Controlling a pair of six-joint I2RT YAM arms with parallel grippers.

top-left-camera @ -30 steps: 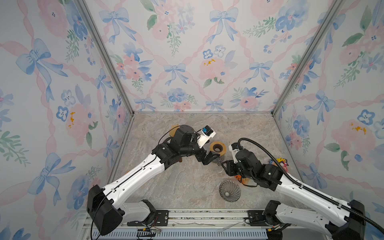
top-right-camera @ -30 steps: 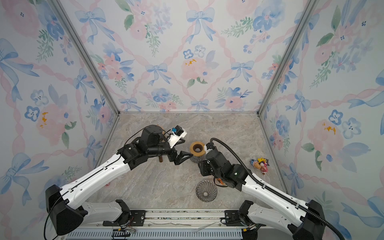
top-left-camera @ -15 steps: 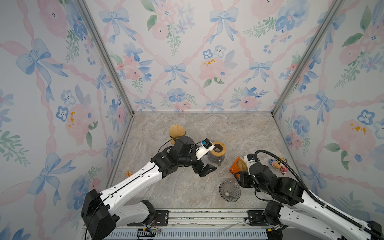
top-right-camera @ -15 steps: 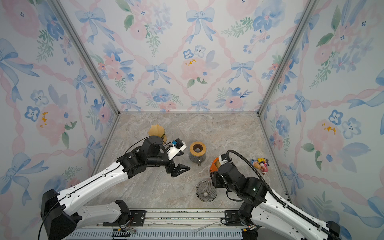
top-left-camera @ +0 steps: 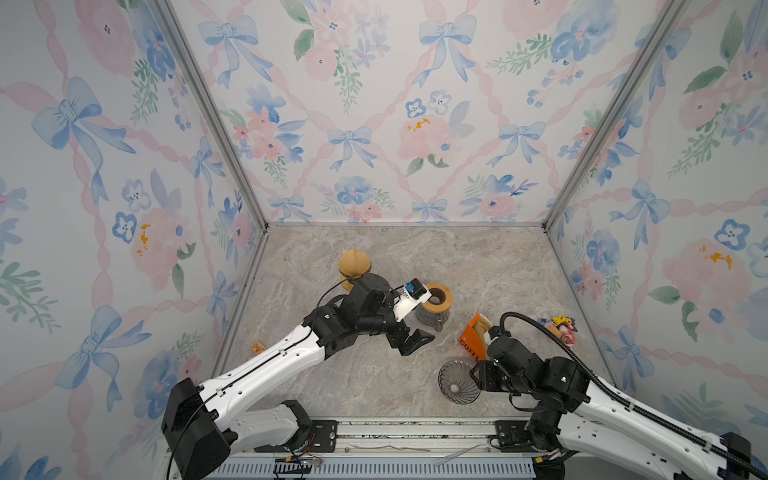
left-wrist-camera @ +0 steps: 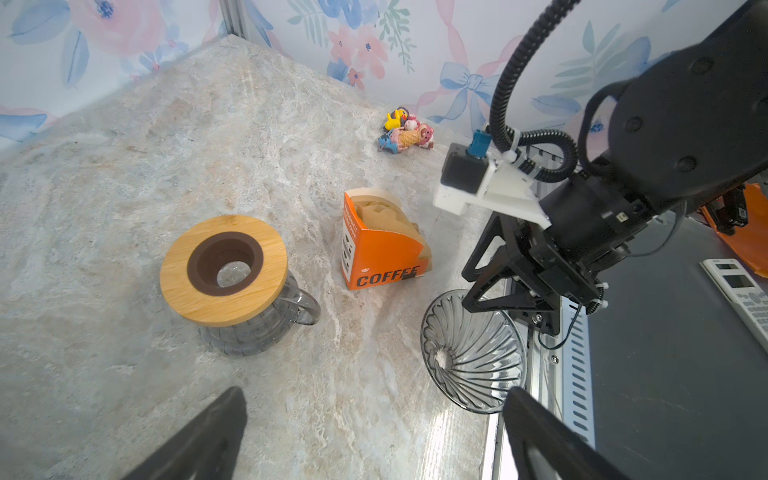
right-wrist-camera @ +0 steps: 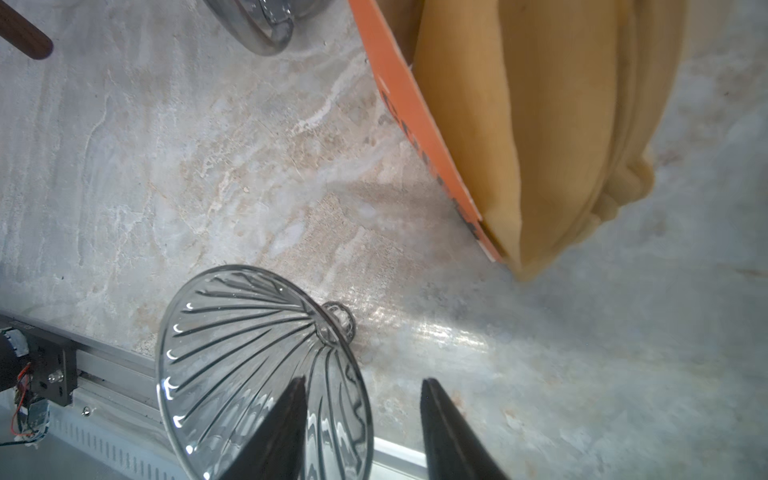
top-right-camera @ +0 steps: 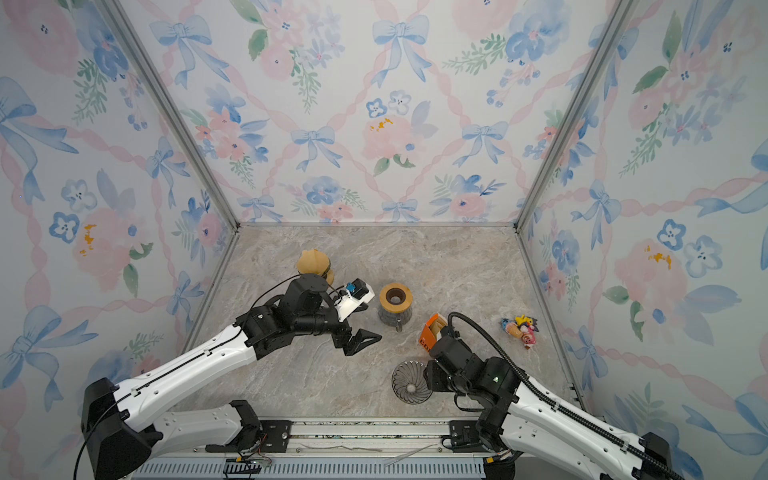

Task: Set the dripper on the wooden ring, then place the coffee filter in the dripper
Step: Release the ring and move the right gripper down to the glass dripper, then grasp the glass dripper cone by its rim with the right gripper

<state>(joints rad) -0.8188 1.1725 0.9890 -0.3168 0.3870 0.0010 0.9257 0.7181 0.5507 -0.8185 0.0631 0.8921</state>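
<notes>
Marble tabletop (top-left-camera: 353,382): dripper (top-left-camera: 457,381) on side at front edge, right gripper (right-wrist-camera: 363,380) parted astride rim; left gripper (top-left-camera: 417,343) spread wide, empty, above bare mid-table.

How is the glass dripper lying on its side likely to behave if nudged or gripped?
The dripper is a ribbed glass cone on its side, so a nudge would probably roll it in an arc. Its smooth, thin rim looks slippery and chippable; the right gripper, open at that rim, should probably close gently.
</notes>
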